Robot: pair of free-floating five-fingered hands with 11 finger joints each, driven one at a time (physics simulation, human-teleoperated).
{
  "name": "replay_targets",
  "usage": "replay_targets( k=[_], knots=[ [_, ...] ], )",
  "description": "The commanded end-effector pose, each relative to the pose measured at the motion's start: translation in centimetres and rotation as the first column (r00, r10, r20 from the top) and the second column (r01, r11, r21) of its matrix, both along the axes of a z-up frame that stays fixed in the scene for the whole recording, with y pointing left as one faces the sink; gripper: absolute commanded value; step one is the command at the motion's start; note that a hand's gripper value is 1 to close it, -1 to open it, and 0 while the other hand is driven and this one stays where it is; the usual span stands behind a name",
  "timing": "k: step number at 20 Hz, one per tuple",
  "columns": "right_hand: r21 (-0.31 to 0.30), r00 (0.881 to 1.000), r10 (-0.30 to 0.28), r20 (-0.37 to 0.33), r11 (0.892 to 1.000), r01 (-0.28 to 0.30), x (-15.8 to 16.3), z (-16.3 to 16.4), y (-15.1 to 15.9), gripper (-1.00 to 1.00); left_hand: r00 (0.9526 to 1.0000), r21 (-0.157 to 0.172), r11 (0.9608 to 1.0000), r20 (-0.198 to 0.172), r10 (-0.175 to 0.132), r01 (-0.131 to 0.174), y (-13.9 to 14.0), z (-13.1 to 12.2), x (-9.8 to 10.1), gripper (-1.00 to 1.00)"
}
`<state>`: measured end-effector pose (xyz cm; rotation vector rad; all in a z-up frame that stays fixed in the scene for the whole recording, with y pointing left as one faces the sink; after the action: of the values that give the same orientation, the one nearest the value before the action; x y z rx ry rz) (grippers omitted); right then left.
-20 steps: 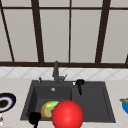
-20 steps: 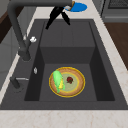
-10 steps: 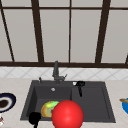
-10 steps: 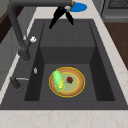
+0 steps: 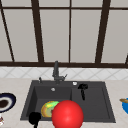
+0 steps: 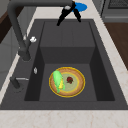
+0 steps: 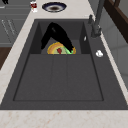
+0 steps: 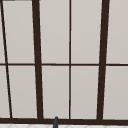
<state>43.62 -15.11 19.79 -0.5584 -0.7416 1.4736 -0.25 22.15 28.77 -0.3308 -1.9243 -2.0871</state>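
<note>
My right hand (image 5: 82, 88) hangs over the right half of the dark sink (image 5: 106, 100), open, with its straight fingers spread and pointing down. It holds nothing. The same hand appears in the left side view (image 6: 69, 10), and my left hand in the right side view (image 7: 56, 34). In the sink's left basin lies a yellow plate (image 6: 75, 82) with a green corn cob (image 6: 58, 81) and a small red bit (image 6: 70, 80) on it. My left hand (image 5: 35, 118) hovers at the sink's front left corner. A big red ball (image 5: 67, 114) covers the sink's front edge in the front view.
A dark faucet (image 5: 56, 72) stands behind the sink. On the left counter sit a dark bowl (image 5: 6, 102) and a small red and white thing (image 7: 33, 6). A blue dish (image 5: 125, 105) rests on the right counter.
In the left side view my right hand has drifted slightly toward the sink's front edge. Nothing else has moved.
</note>
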Motion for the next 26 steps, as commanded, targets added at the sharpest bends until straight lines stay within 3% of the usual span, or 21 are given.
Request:
replay_targets(
  k=[1,5,8,22,26],
  knots=[
    [-0.013,1.0,0.023,0.007,1.0,-0.023,-0.8,-0.3,0.7,-1.0,1.0,0.0,1.0,0.0,0.0,0.0,0.0,0.0,0.0,0.0],
    [-0.097,0.998,0.057,-0.001,0.994,-0.057,-2.0,-1.4,2.8,-1.0,1.0,0.0,1.0,0.0,0.0,0.0,0.0,0.0,0.0,0.0],
    [-0.127,0.998,0.059,-0.004,0.99,-0.059,-2.8,-2.0,4.0,-1.0,1.0,0.0,1.0,0.0,0.0,0.0,0.0,0.0,0.0,0.0],
    [-0.146,0.997,0.075,-0.003,0.986,-0.075,-6.4,-5.1,10.9,-1.0,1.0,0.0,1.0,0.0,0.0,0.0,0.0,0.0,0.0,0.0],
    [-0.148,0.994,0.088,0.07,0.986,-0.077,-6.2,-6.4,12.4,-1.0,1.0,0.0,1.0,0.0,0.0,0.0,0.0,0.0,0.0,0.0]
  ],
)
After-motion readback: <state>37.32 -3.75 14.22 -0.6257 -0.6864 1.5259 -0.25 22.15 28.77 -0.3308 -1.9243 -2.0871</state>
